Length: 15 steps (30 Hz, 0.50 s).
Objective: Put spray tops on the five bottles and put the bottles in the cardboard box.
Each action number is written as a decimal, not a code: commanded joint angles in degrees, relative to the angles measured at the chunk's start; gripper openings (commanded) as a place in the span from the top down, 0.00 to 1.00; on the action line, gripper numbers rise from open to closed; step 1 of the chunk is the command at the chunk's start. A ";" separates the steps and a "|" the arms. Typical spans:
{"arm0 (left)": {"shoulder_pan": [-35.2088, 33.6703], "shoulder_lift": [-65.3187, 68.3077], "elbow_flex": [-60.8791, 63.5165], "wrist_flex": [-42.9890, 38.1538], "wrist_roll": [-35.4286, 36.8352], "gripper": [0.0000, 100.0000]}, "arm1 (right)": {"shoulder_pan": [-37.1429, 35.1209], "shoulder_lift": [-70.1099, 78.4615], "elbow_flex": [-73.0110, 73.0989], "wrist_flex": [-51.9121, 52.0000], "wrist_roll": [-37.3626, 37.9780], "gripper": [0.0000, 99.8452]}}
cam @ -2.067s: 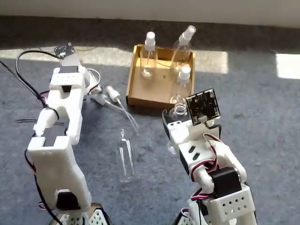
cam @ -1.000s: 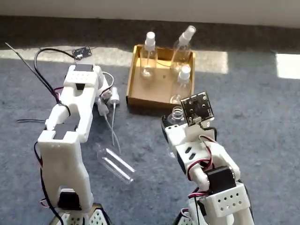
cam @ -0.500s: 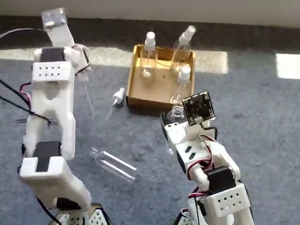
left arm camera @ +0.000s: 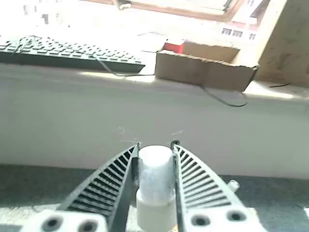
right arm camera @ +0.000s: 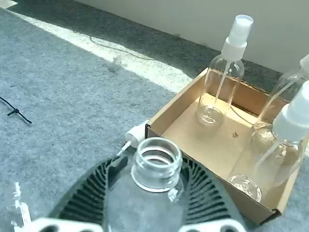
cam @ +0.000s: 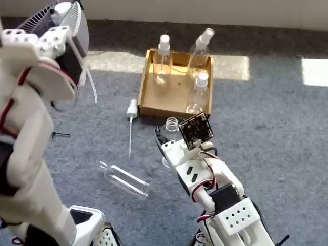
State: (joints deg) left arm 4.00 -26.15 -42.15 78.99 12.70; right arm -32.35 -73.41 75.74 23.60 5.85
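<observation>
At the high view's upper left, the left gripper (cam: 65, 11) pinches a top (cam: 62, 7), tube (cam: 90, 82) dangling; the right wrist view shows the right gripper (right arm camera: 157, 166) clasping an open bottle (right arm camera: 155, 180).

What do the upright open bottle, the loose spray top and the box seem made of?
Upright open bottle: clear, glossy; plastic or glass, unclear. Loose spray top: opaque white, likely moulded plastic. Box: matte brown cardboard, raw cut edges.

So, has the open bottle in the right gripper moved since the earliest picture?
Yes. The open bottle in the right gripper shifted left along the front wall of the cardboard box, from its right corner towards its middle.
</observation>
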 commanded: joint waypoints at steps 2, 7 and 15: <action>13.76 -6.02 -0.66 2.73 -0.53 0.99 | -2.15 -0.84 0.57 -6.55 -0.26 1.00; 23.60 -6.20 7.34 0.70 -0.62 0.99 | -2.24 -1.27 0.57 -6.99 -0.26 1.00; 25.63 -6.37 24.92 -20.75 -0.53 0.99 | -1.98 -14.46 5.85 -6.73 -0.18 1.00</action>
State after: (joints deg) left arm 28.62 -31.43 -21.14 64.92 12.62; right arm -34.11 -82.73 80.75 18.07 5.85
